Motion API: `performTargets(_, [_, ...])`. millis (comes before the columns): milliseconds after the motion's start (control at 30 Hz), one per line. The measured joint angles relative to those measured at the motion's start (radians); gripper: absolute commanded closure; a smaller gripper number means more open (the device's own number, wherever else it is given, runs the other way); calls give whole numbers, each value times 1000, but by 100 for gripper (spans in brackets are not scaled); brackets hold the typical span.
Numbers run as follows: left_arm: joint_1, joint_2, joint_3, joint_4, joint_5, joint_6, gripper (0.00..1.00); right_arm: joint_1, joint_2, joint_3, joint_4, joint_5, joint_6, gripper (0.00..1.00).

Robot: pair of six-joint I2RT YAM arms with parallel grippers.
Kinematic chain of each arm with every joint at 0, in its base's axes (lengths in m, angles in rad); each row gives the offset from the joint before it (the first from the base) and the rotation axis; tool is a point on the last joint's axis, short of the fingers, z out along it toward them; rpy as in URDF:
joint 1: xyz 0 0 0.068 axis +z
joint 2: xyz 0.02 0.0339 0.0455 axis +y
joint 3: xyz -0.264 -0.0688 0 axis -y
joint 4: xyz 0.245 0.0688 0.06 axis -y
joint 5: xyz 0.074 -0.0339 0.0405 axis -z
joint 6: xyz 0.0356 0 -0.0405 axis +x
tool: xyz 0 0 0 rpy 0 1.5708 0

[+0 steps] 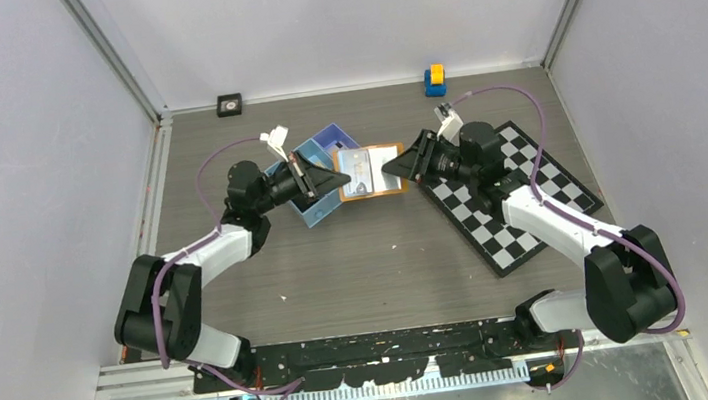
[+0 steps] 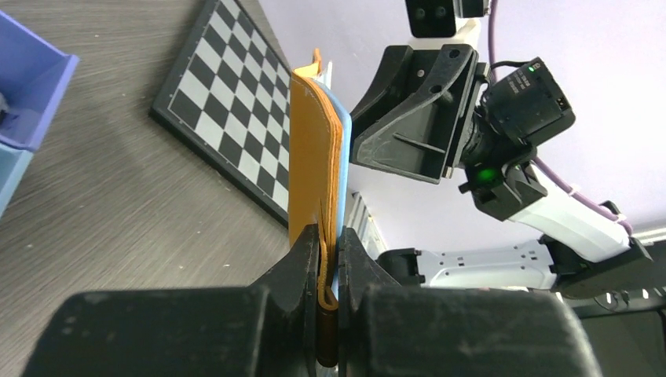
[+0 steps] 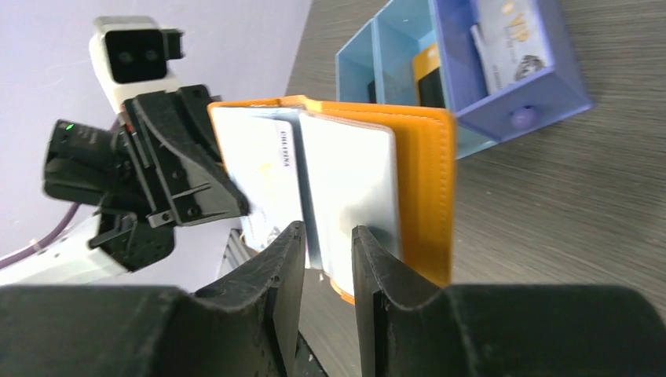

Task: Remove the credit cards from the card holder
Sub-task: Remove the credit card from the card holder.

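Observation:
The orange card holder [image 1: 374, 190] is held open above the table, pale inside facing up. My left gripper [image 1: 340, 176] is shut on its left edge; in the left wrist view [image 2: 330, 259] the jaws pinch the orange cover [image 2: 312, 157], with a pale blue card [image 2: 340, 149] against it. Pale credit cards [image 3: 349, 173] sit in the holder's sleeves [image 3: 424, 188], one white printed card [image 3: 259, 165] fanned out. My right gripper [image 1: 389, 168] is over the holder's right half. In the right wrist view [image 3: 323, 251] its jaws stand slightly apart around a card's edge.
A blue three-compartment tray [image 1: 322, 146] lies behind the left gripper; the right wrist view shows cards in one compartment [image 3: 510, 39]. A checkerboard mat [image 1: 516, 197] lies under the right arm. A yellow-and-blue block [image 1: 434, 79] and a small black square [image 1: 229, 104] sit by the back wall.

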Motion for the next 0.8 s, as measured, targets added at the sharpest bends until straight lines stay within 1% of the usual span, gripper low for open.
performTargets(167, [-3,41,0,86,39,-65,100,2,2,-12,84,-61,48,64])
performTargets(400, [-7,50,0,147,63,-114,100,2,15,-21,151,-99,87,64])
performTargets(800, [-8,65,0,196,76,-157,100,10,42,-21,181,-130,108,62])
